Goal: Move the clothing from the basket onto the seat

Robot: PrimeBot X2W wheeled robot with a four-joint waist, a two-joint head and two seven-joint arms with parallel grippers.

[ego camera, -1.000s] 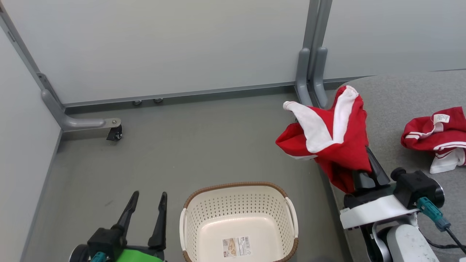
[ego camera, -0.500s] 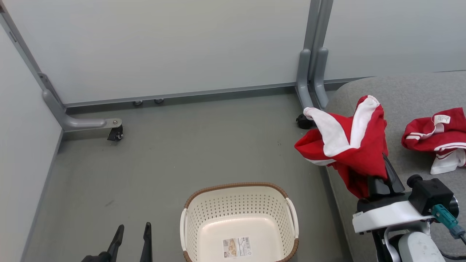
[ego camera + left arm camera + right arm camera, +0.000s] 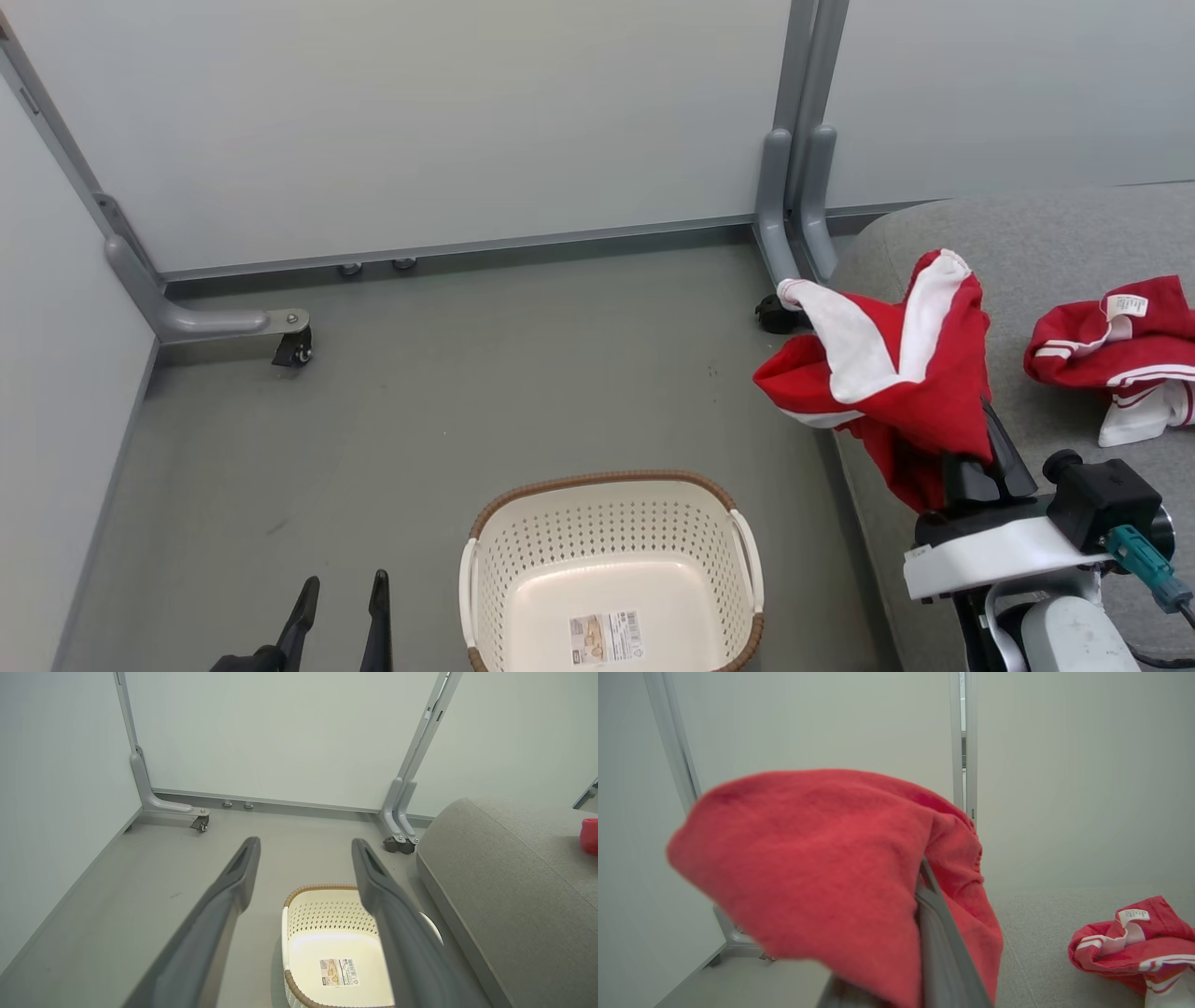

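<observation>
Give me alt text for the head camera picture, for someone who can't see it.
The right gripper holds a red and white garment up at the left edge of the grey seat, where a second red garment already lies. On the grey floor sits the cream basket, holding nothing but a sticker, with the open left gripper to its left.

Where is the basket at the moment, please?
Head view, bottom centre: the basket stands on the floor between the left pincer and the seat.

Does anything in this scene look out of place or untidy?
Only one thing: a red garment hangs bunched over the right gripper, above the edge of the seat. The other garment lies crumpled on the seat; the basket is empty.
</observation>
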